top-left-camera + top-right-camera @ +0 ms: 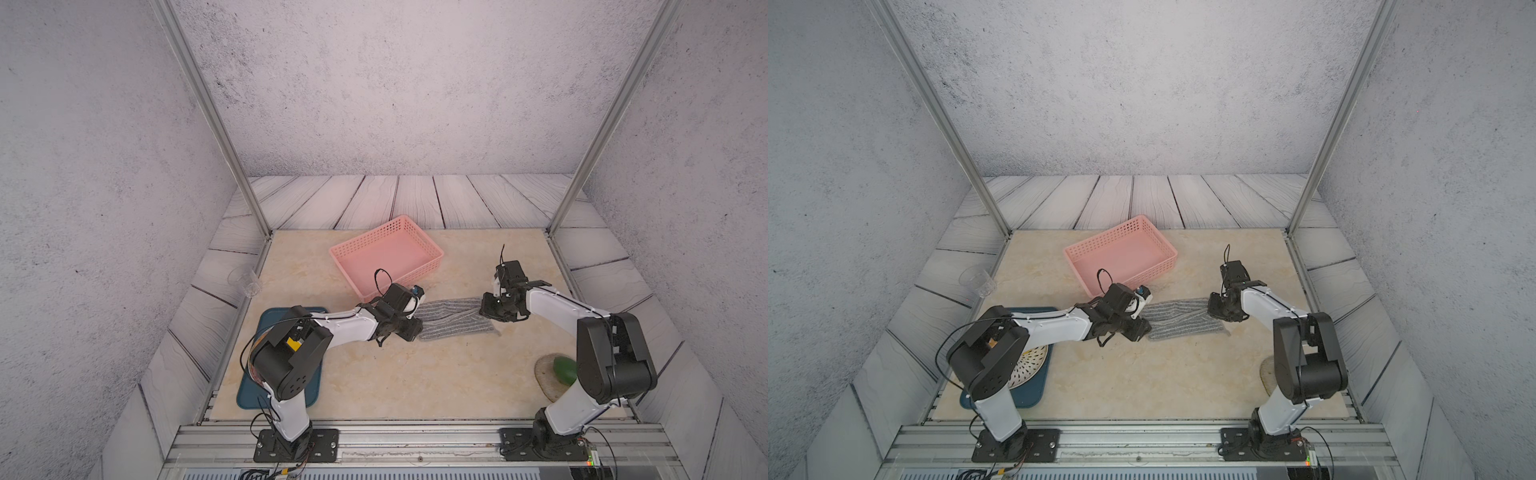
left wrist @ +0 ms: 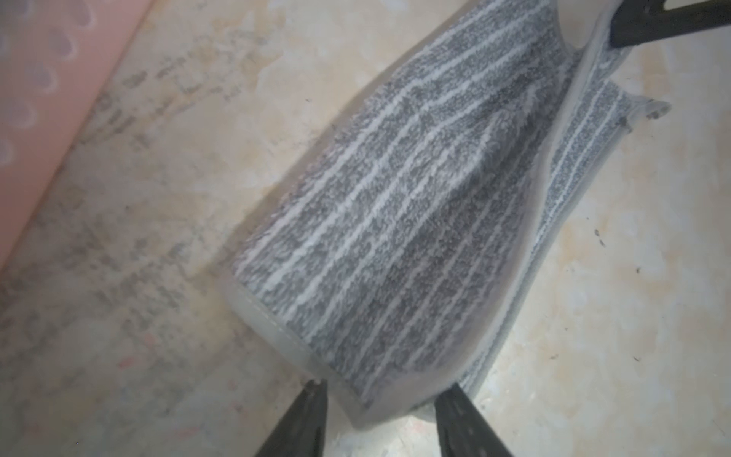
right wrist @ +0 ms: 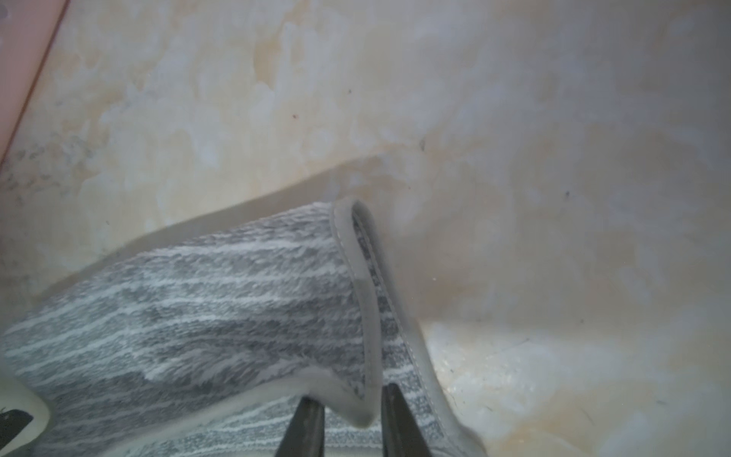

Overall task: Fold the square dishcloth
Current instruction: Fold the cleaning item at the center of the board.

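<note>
Plainly, dishcloth (image 1: 453,318) lies beside basket (image 1: 386,257) (pink).

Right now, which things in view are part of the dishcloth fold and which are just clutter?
In the job: square dishcloth, left pincer, right pincer.
Lying about: pink basket, blue tray, perforated plate on that tray, clear cup, green object on a round mat.
</note>
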Controlling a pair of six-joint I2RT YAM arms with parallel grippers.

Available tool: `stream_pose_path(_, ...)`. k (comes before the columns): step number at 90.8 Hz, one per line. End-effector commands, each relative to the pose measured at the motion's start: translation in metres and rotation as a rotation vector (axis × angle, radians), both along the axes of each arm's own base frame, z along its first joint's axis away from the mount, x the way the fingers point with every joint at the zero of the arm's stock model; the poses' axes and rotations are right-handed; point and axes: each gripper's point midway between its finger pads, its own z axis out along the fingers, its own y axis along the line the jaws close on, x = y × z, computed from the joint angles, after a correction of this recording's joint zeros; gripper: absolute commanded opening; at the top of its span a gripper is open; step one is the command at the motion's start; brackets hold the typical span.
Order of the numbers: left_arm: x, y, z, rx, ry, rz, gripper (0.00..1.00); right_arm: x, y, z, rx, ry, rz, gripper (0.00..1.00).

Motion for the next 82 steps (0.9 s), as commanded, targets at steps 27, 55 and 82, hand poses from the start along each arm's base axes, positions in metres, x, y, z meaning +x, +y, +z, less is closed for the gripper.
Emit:
stream_pose_path(27,-0.010,0.032,0.033,-0.134,0.081,0.332,0.80,-0.038,-0.020,0.008,-0.032,0.060,-0.168,0.34)
stream_pose_path(55,-0.005,0.085,0.048,-0.032,0.136,0.678,0.83,-0.056,-0.031,0.025,-0.029,-0.001,-0.248,0.34)
stream_pose_path(82,-0.013,0.051,0.037,-0.136,0.353,0.619,0.85,-0.056,-0.030,0.045,0.031,-0.087,-0.296,0.41)
